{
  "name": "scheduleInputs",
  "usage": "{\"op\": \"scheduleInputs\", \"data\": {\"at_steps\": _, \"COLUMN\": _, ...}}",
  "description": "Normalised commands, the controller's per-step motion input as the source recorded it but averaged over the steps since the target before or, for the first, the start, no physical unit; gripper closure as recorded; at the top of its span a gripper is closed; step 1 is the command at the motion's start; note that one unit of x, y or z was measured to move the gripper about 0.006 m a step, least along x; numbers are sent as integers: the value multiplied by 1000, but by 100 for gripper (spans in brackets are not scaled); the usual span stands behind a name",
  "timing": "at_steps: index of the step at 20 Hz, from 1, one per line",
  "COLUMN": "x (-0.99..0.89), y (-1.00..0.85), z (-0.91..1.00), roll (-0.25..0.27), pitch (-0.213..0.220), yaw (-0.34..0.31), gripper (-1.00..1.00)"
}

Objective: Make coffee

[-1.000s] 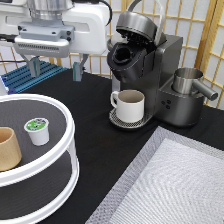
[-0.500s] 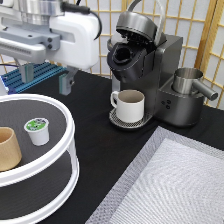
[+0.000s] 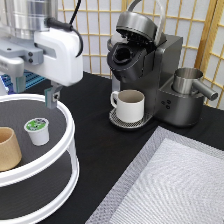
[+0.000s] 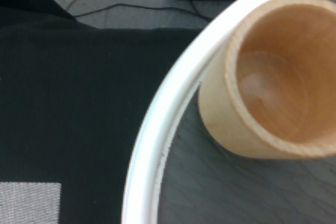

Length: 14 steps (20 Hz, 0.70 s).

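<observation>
1. Hovering at the exterior view's upper left, the gripper point(image 3: 34, 90) hangs above the back of the two-tier round stand point(image 3: 70, 131), its two fingers spread apart and holding nothing.
2. On the stand's top shelf sits the coffee pod point(image 3: 38, 131), upright with its green-and-black foil top up, below the gripper and apart from it.
3. A tan handleless cup point(image 3: 8, 148) stands on the same shelf, toward the exterior view's left of the pod; the wrist view shows this cup point(image 4: 281, 82) from above, empty, just inside the stand's white rim point(image 4: 161, 135).
4. The coffee machine point(image 3: 150, 75) stands at the exterior view's top centre with its lid raised.
5. A white mug point(image 3: 129, 105) with a handle sits on the machine's drip tray.
6. A metal pitcher point(image 3: 189, 82) rests on the machine's right side.
7. A grey mat point(image 3: 175, 185) covers the black table at lower right.
</observation>
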Motion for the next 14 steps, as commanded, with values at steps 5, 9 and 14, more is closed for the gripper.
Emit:
{"op": "scheduleInputs", "data": {"at_steps": 5, "x": -338, "y": -76, "z": -434, "roll": 144, "pitch": -126, "yaw": 19, "gripper": -100}}
{"op": "scheduleInputs", "data": {"at_steps": 9, "x": -44, "y": -17, "z": -120, "roll": 159, "pitch": -28, "yaw": 9, "gripper": -100}}
{"op": "scheduleInputs", "data": {"at_steps": 14, "x": 84, "y": -7, "z": -46, "roll": 101, "pitch": -2, "yaw": 0, "gripper": -100}}
